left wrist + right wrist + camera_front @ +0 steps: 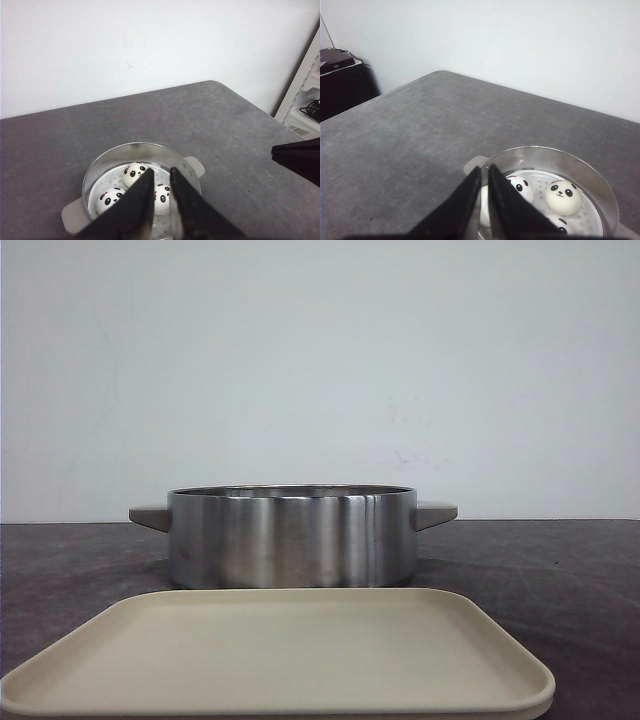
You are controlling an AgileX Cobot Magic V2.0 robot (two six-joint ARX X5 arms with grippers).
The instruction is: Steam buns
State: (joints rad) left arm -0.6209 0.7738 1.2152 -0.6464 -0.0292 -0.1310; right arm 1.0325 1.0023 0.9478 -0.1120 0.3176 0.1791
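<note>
A steel pot [290,535] with two grey handles stands on the dark table. Its wall hides the buns in the front view. In the left wrist view three panda buns [132,173] [109,199] [162,197] lie inside the pot [130,148]. In the right wrist view buns [563,196] [522,187] [559,226] lie in the pot [545,150], and another [484,205] shows between the fingers. My left gripper [161,171] is held high, back from the pot, slightly open and empty. My right gripper [484,168] is held high, back from the pot, nearly closed and empty.
An empty beige tray [280,650] lies in front of the pot, near the table's front edge. A dark shape [300,157] juts in beside the pot in the left wrist view. A white shelf [305,95] and black equipment [340,82] stand off the table.
</note>
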